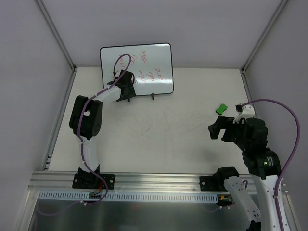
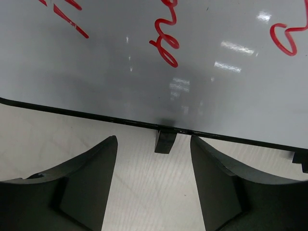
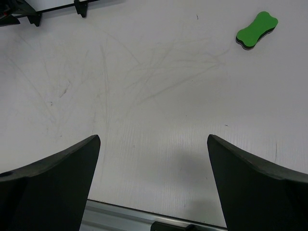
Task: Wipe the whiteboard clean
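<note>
While the left gripper (image 2: 153, 140) stands parted at the whiteboard's (image 1: 144, 57) bottom edge, the right gripper (image 3: 153, 138) hangs spread over scuffed desk (image 3: 144, 72).

Top cam: high at the near side, looking down over the whole worktop (image 1: 159, 134) to the whiteboard (image 1: 137, 67) at the far edge. Left wrist cam is tight on that board's lower edge and one foot (image 2: 166, 140). Right wrist cam looks low across the worktop to the green eraser (image 3: 256, 30), also in top view
</note>
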Available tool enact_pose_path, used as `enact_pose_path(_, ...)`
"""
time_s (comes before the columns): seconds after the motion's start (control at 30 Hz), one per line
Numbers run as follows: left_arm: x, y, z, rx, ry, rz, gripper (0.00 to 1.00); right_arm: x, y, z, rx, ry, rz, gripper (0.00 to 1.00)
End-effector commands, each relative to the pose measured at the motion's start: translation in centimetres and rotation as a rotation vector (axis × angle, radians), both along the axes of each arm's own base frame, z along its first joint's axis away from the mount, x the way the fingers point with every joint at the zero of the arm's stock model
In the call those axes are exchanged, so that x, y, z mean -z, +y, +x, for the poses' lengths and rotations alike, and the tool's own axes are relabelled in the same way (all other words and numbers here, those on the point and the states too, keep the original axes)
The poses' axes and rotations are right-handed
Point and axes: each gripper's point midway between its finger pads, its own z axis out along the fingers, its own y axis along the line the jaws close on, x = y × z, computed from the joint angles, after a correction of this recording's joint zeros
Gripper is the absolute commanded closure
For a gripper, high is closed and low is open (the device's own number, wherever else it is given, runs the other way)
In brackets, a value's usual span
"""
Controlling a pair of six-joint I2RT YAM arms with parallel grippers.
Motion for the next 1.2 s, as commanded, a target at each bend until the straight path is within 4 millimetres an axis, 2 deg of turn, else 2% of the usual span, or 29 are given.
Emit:
enact_pose_path(0.0, -1.2, -1.0, 1.4, 0.012, -0.048, -0.034, 0.39, -1.6, 0.1, 0.8, 0.013, -0.058, 0.019, 0.01)
enact_pose_path(0.33, 0.0, -1.3, 2.1, 0.031, -0.031, -0.019, 0.57, -1.2, 0.1, 1.2, 0.012, -0.046, 0.006, 0.01)
enact_pose_path(0.37, 0.2, -1.2, 2.0, 0.032, -0.028, -0.015, 0.62, -1.0, 0.1, 1.2, 0.012, -0.041, 0.004, 0.01)
enact_pose_path(0.47, 0.4, -1.1, 2.0, 0.038, -0.024, -0.003, 0.66, -0.7, 0.1, 1.1, 0.009, -0.038, 0.004, 0.01)
enact_pose_path(0.5, 0.5, -1.1, 2.0, 0.039, -0.023, -0.002, 0.72, -0.6, 0.1, 1.1, 0.01, -0.035, 0.006, 0.01)
enact_pose_path(0.63, 1.0, -1.1, 1.6, 0.038, -0.008, -0.01, 0.79, -0.3, 0.2, 1.1, 0.009, -0.031, 0.009, 0.01)
enact_pose_path(0.9, 1.1, -0.8, 0.1, 0.039, 0.01, -0.008, 1.0, 0.0, 0.2, 1.0, 0.004, -0.026, 0.008, 0.01)
enact_pose_path(1.03, 1.6, -0.4, -1.3, 0.035, 0.031, 0.007, 1.0, 0.2, 0.4, 1.1, -0.012, -0.026, 0.006, 0.01)
enact_pose_path(1.07, 1.2, -0.3, -1.5, 0.029, 0.022, 0.013, 1.0, 0.2, 0.4, 1.1, -0.014, -0.031, 0.005, 0.01)
enact_pose_path(1.13, 1.5, -0.3, -2.6, 0.032, 0.035, 0.024, 1.0, 0.4, 0.6, 1.0, -0.026, -0.029, 0.009, 0.01)
enact_pose_path(1.17, 0.8, -0.2, -2.9, 0.029, 0.022, 0.029, 1.0, 0.4, 0.7, 1.1, -0.032, -0.031, 0.007, 0.01)
